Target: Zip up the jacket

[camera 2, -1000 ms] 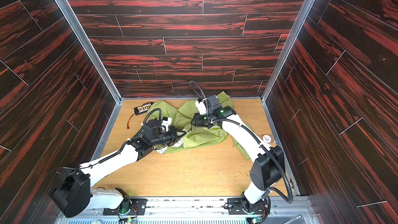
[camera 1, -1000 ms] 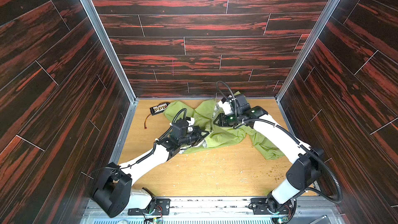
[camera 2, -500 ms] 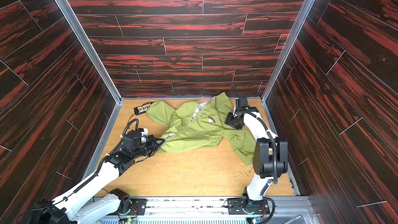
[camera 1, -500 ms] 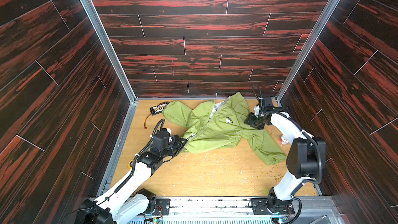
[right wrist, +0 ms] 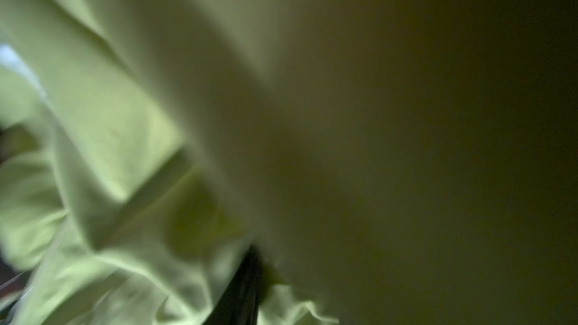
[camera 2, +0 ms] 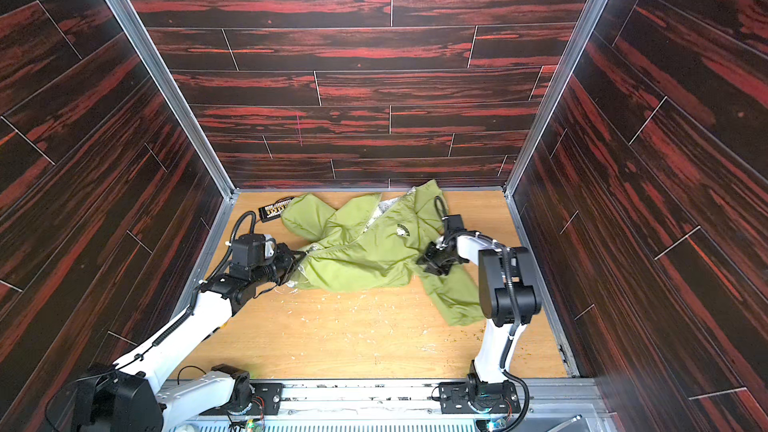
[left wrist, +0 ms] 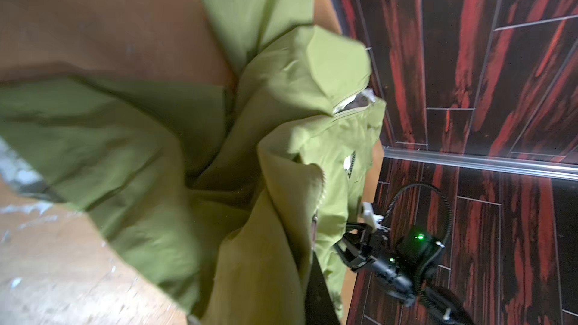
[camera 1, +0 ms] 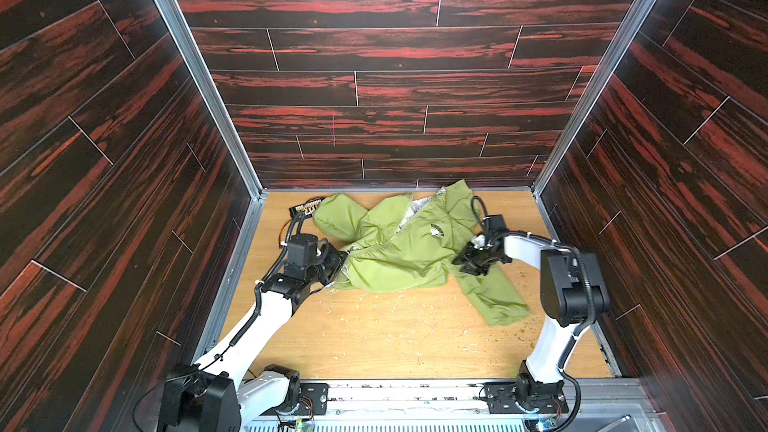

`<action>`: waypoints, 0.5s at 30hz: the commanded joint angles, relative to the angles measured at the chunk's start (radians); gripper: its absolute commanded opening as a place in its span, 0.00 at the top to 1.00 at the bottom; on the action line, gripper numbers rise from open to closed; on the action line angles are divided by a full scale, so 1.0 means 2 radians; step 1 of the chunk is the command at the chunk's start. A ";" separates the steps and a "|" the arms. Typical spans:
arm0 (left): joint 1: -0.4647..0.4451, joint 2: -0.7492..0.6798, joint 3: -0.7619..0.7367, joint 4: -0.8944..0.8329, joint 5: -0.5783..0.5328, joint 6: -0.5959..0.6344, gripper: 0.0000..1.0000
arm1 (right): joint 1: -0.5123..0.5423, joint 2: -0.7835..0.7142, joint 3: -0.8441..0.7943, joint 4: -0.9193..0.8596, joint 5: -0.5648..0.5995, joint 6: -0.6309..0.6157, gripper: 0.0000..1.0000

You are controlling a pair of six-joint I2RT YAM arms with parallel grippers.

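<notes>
The green jacket point(camera 1: 399, 257) lies on the far part of the wooden counter point(camera 1: 395, 338), front side up. It is bunched and wrinkled. A small white badge point(camera 1: 437, 231) shows on its chest. At the far end the front gapes a little, and the pale lining point(camera 1: 424, 203) peeks out. One sleeve point(camera 1: 494, 301) stretches toward the near right.

The left gripper point(camera 1: 340, 261) is at the jacket's left edge. It is closed tight and pinches the cloth there.

The right gripper point(camera 1: 461, 261) sits on the jacket's right side, where the sleeve starts. It touches the cloth. I cannot tell how far apart its jaws are, or if they hold the cloth.

A small black board with wires point(camera 1: 305, 209) lies at the far left, just beside the jacket. Little white scraps point(camera 1: 365, 313) are scattered on the counter.
</notes>
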 commanded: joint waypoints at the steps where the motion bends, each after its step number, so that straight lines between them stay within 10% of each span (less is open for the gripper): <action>1: 0.018 0.013 0.039 -0.004 0.011 0.021 1.00 | 0.051 0.052 0.006 0.118 -0.104 0.099 0.60; 9: 0.061 0.052 0.087 -0.012 0.039 0.033 1.00 | 0.134 0.106 0.063 0.385 -0.177 0.288 0.63; 15: 0.062 0.070 0.101 -0.030 0.067 0.047 1.00 | 0.103 0.009 -0.006 0.379 -0.108 0.236 0.60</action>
